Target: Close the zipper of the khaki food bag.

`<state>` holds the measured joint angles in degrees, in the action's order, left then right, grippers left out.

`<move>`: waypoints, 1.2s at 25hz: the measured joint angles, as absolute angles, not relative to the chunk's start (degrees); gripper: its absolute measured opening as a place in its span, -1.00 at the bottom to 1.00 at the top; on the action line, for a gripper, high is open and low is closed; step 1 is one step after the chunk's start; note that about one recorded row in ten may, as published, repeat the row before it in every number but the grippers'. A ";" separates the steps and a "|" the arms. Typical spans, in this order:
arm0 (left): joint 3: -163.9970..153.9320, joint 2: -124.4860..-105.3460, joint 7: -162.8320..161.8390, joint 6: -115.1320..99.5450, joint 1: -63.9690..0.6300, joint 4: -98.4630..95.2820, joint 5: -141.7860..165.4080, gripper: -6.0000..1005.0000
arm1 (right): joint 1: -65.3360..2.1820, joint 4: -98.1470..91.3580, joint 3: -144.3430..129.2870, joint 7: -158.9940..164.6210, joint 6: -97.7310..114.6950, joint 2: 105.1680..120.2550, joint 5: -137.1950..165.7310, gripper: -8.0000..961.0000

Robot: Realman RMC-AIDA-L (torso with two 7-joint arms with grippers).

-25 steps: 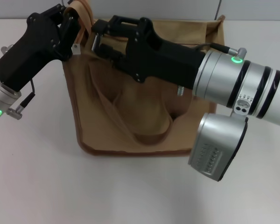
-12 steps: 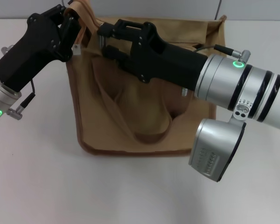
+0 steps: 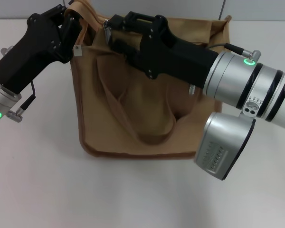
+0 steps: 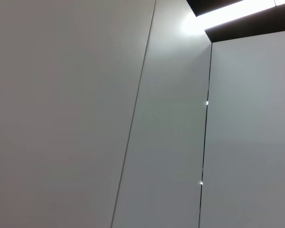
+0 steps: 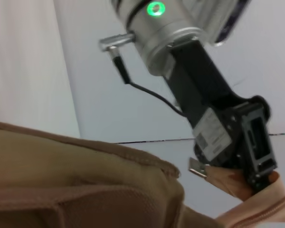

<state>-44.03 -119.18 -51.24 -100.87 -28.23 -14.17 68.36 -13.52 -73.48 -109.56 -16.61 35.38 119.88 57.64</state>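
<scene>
On the white table [image 3: 38,180] right in front of the robot sits the khaki food bag [image 3: 133,114], a floppy tan tote with darker brown piping along its near bottom edge, and one of its wide handles [image 3: 133,118] lies looped across the front panel. Both arms are up at the far top edge of the bag. The left gripper [image 3: 72,24] comes in from the left and sits at the bag's far-left top corner, pinched shut on a bit of tan fabric there; the right wrist view shows it from the other side, black fingers [image 5: 256,176] clamped on a strip of cloth with a little silver metal tab hanging just beside them. The right gripper [image 3: 109,32] reaches in from the right, its long black body lying across the top of the bag, with its tip close to the left gripper, near the top-left corner. Its fingers are partly open. The zipper [image 5: 256,216] peeks out as a thin ridged strip at the edge of the right wrist view, running along the bag's top. The left wrist camera just stares at plain grey wall panels [image 4: 85,118], nothing useful there.
</scene>
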 joint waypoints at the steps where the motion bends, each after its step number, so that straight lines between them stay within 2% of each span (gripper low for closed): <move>1: -44.03 -119.18 -51.24 -100.94 -28.26 -14.14 68.35 -0.84 | -13.59 -73.46 -109.57 -16.62 35.39 119.88 56.98 0.08; 12: -44.03 -119.18 -51.24 -101.08 -28.30 -13.71 68.34 -0.83 | -13.97 -72.68 -110.04 -16.19 36.30 119.88 52.39 0.08; 22: -43.94 -119.18 -51.21 -101.14 -28.18 -13.71 68.37 -0.83 | -10.36 -76.11 -109.16 -6.88 39.55 119.84 44.07 0.08; 29: -44.00 -119.18 -51.24 -101.19 -28.17 -13.71 68.38 -0.83 | -9.37 -82.05 -101.46 27.06 41.59 119.10 47.52 0.08; 30: -44.02 -119.18 -51.24 -101.19 -28.21 -13.71 68.38 -0.82 | -9.62 -83.55 -96.38 43.64 45.75 118.42 53.48 0.08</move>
